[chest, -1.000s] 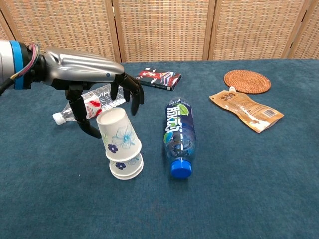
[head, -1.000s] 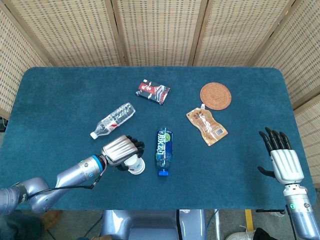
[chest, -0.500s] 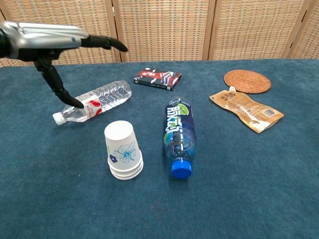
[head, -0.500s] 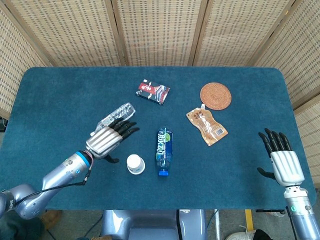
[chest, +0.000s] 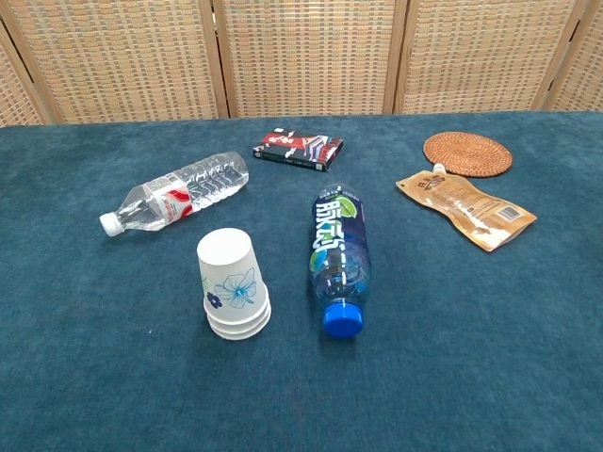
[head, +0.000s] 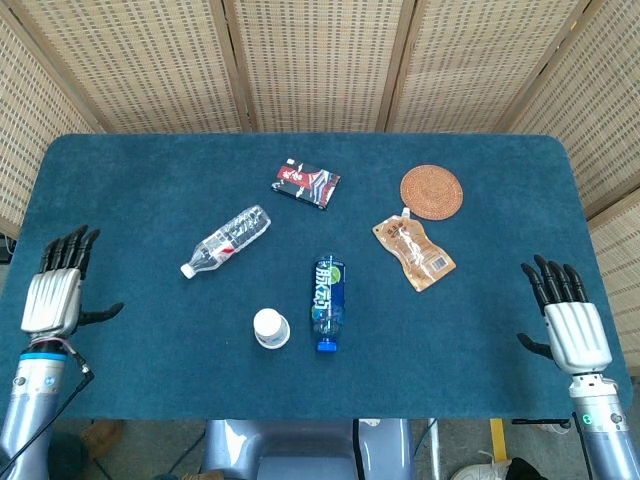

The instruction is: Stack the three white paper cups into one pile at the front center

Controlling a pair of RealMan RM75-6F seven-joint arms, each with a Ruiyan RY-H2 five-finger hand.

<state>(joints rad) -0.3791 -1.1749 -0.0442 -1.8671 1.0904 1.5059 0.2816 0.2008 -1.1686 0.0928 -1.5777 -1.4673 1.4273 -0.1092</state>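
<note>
- Head view: we log the table first, blue cloth, spanning the whole scene in front of the wicker screens.
- Our left hand sits at the far left table edge, fingers spread wide, holding nothing; well apart from the cups.
- Our right hand mirrors it at the far right edge, fingers apart, empty. Neither hand shows in the chest view.
- Blue bottle lies on its side just beside the cups, cap toward us; clear bottle lies behind them, apart.
- Orange pouch, woven coaster and card box lie further back, clear of the work.
- Paper cup stack: upside down, nested, three rims countable at its base in the chest view, standing upright at front, a little left of center.
- Our judgement: stacking looks done. What remains, if anything, is a check on placement; shifting the pile toward center would call for a light grasp low on the stack, steering clear of the blue bottle.
</note>
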